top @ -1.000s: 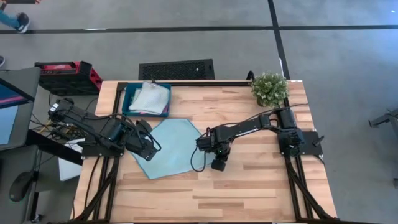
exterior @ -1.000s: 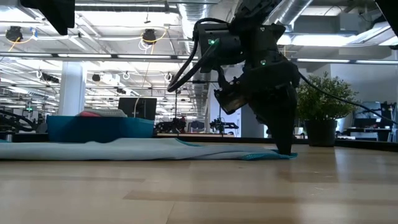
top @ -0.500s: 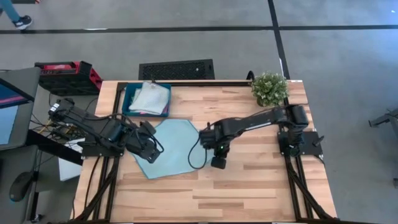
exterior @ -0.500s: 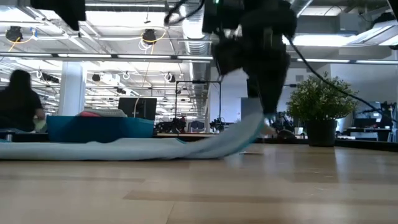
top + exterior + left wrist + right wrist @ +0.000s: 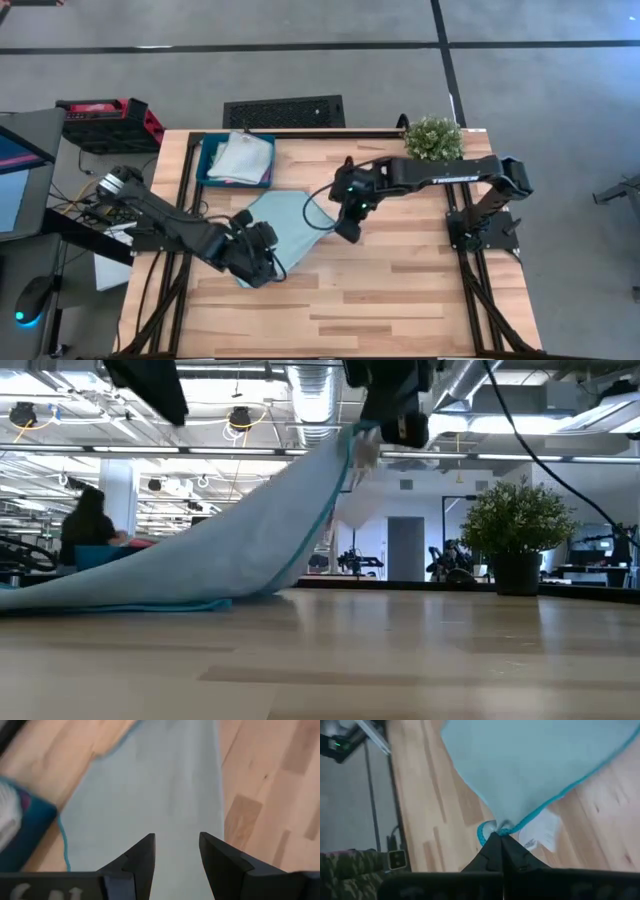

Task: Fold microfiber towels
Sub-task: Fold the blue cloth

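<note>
I see the R pincer (image 5: 343, 232) up above the worktop (image 5: 400, 290), clamped tight on one corner of the light blue towel (image 5: 285, 222); in the R wrist view the teal hem and a white label (image 5: 540, 834) hang right at the fingertips (image 5: 501, 851). In the low view the cloth slopes from that raised corner down to the worktop, far end lying flat. L pincer (image 5: 176, 854) sits high over the towel's near-left part, fingers apart w/ cloth showing between them, not gripping. Teal tray (image 5: 208, 172) at back-left of the worktop holds other pale folded towels (image 5: 242, 157). Potted plant (image 5: 432, 142) at back-right. A person (image 5: 88, 525) sits in the room beyond.
</note>
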